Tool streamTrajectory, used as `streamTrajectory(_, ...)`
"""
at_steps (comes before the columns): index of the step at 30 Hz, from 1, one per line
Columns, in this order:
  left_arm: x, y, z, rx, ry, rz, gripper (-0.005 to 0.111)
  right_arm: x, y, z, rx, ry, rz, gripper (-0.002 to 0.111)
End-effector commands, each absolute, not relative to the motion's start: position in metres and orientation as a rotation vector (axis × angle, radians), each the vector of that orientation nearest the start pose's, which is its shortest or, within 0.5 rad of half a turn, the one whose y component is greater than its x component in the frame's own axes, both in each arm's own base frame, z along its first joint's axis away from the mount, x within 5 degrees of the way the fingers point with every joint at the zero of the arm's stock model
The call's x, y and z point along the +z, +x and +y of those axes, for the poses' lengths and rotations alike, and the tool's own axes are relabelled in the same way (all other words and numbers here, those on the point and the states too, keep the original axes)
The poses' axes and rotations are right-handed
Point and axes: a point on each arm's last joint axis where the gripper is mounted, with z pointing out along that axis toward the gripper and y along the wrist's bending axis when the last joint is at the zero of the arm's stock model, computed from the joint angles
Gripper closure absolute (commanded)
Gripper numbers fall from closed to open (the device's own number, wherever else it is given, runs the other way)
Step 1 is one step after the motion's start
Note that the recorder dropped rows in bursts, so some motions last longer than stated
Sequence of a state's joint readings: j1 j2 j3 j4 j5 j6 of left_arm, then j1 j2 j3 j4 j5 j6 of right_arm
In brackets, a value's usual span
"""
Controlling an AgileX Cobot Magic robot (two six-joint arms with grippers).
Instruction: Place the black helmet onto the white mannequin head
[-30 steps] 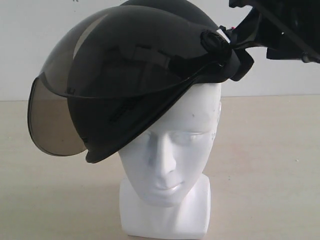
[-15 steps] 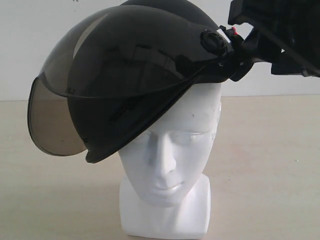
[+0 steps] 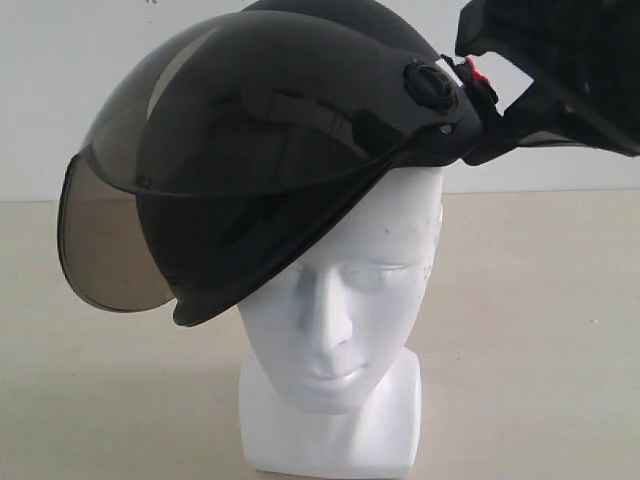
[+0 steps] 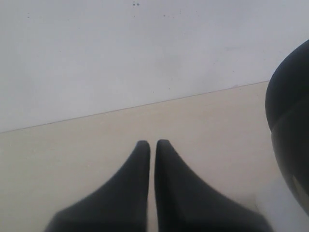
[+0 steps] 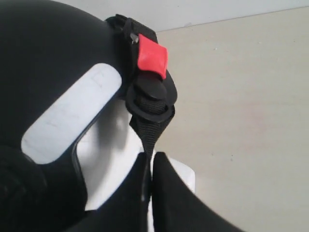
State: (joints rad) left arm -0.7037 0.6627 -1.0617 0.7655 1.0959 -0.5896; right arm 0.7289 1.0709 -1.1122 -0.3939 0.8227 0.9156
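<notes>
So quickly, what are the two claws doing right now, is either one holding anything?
Left gripper: closed, holding nothing.
Right gripper: closed on the strap of the black helmet.

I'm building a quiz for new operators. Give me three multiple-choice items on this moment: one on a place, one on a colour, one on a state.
1. Where is the black helmet? A set down beside the head; B tilted atop the white mannequin head; C hanging clear above it.
2. The tab on the chin strap is: A red; B yellow; C blue.
3. The left gripper is: A open; B shut, empty; C gripping the helmet.
Answers: B, its rim lies aslant over the brow; A, the right wrist view shows it red; B, its fingers meet with nothing between.
</notes>
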Motion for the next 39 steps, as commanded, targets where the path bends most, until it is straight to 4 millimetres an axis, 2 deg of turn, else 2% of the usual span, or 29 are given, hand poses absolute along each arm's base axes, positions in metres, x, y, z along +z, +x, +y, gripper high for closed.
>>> streamTrajectory(1,0.431,0.096,-0.008,0.103,0.115,1.93,0.102,0.382,0.174,0.111,0.262,0.069,2.313,0.108)
streamTrajectory(7,0.43,0.096,-0.008,0.09,0.115,1.937,0.102,0.378,0.171,0.106,0.196,0.086,2.357,0.108)
streamTrajectory(13,0.431,0.096,-0.015,0.001,0.136,1.919,0.102,0.359,0.171,0.106,0.15,0.08,2.394,0.108)
streamTrajectory(15,0.433,0.096,-0.017,-0.019,0.144,1.903,0.102,0.358,0.172,0.106,0.164,0.093,2.385,0.108)
streamTrajectory(17,0.433,0.096,-0.017,-0.023,0.149,1.896,0.102,0.365,0.17,0.105,0.201,0.097,2.341,0.108)
streamTrajectory(22,0.433,0.096,-0.017,-0.018,0.148,1.902,0.102,0.397,0.158,0.09,0.297,0.122,2.163,0.108)
streamTrajectory(28,0.434,0.097,-0.018,-0.025,0.152,1.891,0.102,0.408,0.15,0.086,0.386,0.118,2.091,0.107)
streamTrajectory(31,0.435,0.097,-0.019,-0.037,0.159,1.874,0.102,0.409,0.15,0.089,0.43,0.115,2.086,0.093)
streamTrajectory(34,0.437,0.097,-0.02,-0.05,0.167,1.855,0.102,0.407,0.152,0.092,0.444,0.118,2.1,0.064)
streamTrajectory(36,0.437,0.097,-0.021,-0.056,0.171,1.846,0.102,0.404,0.154,0.094,0.444,0.131,2.117,0.052)
streamTrajectory(39,0.437,0.097,-0.021,-0.056,0.171,1.846,0.102,0.398,0.16,0.1,0.445,0.15,2.151,0.055)
